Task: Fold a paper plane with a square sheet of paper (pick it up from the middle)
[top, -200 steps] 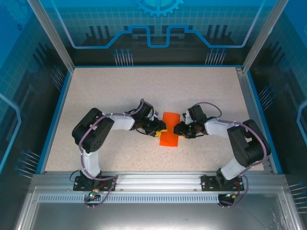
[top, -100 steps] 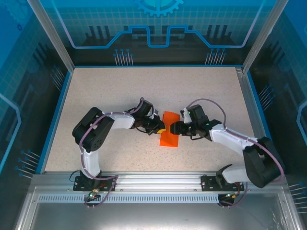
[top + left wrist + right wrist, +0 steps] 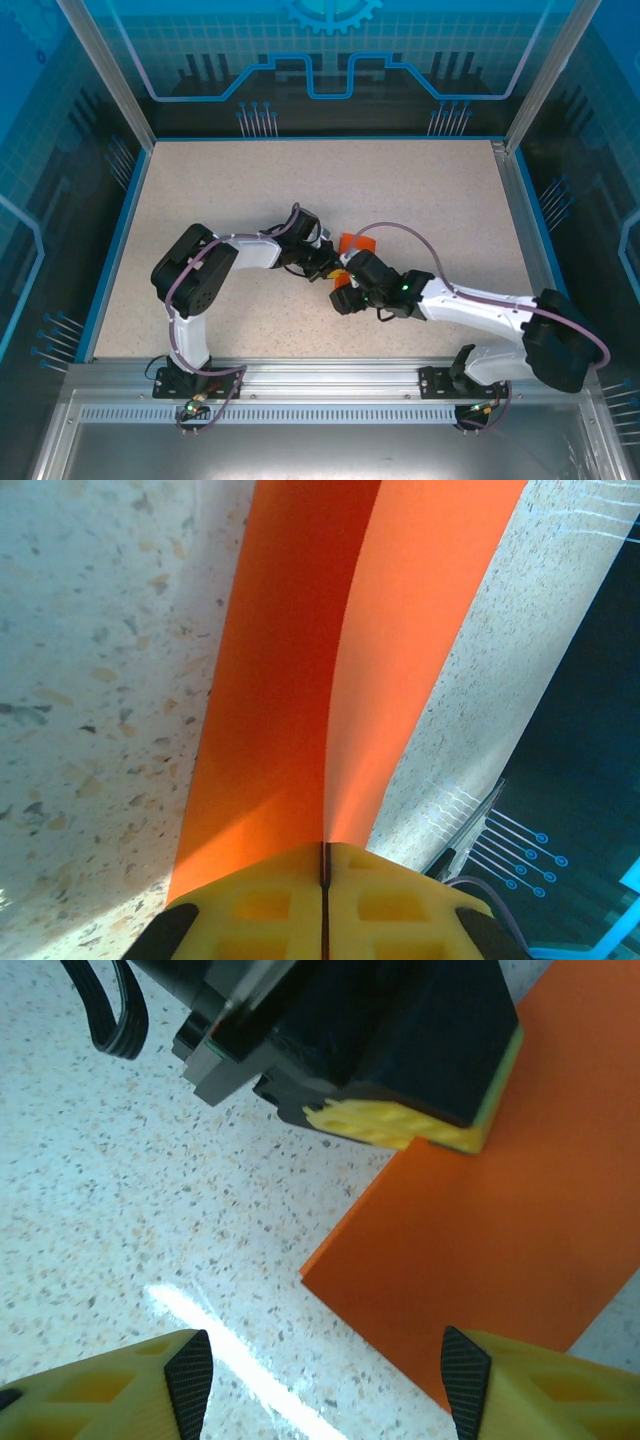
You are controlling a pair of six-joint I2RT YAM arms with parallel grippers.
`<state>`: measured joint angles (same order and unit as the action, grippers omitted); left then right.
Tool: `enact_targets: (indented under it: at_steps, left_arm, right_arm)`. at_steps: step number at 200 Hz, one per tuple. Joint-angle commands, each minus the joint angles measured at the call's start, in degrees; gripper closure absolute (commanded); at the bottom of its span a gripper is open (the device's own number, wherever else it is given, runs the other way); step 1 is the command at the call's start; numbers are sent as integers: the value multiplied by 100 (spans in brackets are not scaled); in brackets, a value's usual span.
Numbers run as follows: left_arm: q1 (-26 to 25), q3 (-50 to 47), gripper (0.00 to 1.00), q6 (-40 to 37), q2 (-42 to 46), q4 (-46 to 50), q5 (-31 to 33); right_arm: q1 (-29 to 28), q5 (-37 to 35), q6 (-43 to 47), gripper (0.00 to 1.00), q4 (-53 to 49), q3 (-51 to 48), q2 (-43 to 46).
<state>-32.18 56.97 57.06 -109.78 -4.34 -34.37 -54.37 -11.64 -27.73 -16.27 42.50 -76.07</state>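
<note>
On a speckled beige table [image 3: 250, 190] ringed by blue-lit glass walls [image 3: 330, 60], the square sheet of paper [image 3: 358, 243], folded into a strip, sits mid-table with its long axis running near-to-far, one long edge pinched by the closed left gripper [image 3: 324, 860], the right gripper [image 3: 327, 1365] spread wide above it.

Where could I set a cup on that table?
Bare: the table from the orange paper back to the blue rim, and both side strips along it. Crowded: the middle, where left fingers and right fingers meet over that paper.

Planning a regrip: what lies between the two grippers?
Right wrist view: bare table and a corner of the paper, which the left gripper pinches, ahead of the open right gripper.
</note>
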Motion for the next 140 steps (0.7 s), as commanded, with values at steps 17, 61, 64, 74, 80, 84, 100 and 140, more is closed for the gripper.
enact_targets:
  at_steps: [17, 61, 64, 74, 80, 84, 100, 140]
  left_arm:
    - [41, 143, 92, -37, 141, 164, -131]
    - [37, 151, 92, -46, 141, 174, -148]
    - [46, 148, 92, -39, 141, 184, -149]
    - [44, 155, 92, -51, 141, 185, -158]
    - [41, 155, 92, -56, 147, 192, -160]
    - [41, 156, 92, -67, 149, 202, -158]
    - [39, 156, 92, -80, 141, 216, -149]
    - [41, 143, 92, -74, 167, 214, -149]
  right_arm:
    - [-414, -1173, 57, 37, -434, 643, -760]
    - [-590, -1480, -37, 50, -627, 1032, -1355]
    - [-592, -1497, -47, 51, -638, 1050, -1384]
    - [-616, -1548, -74, 54, -682, 1096, -1442]
    - [-634, -1582, -83, 56, -729, 1119, -1470]
    - [-648, -1613, -90, 58, -743, 1136, -1480]
    - [-671, -1665, -102, 61, -767, 1142, -1464]
    - [-671, -1870, -167, 70, -943, 1138, -1428]
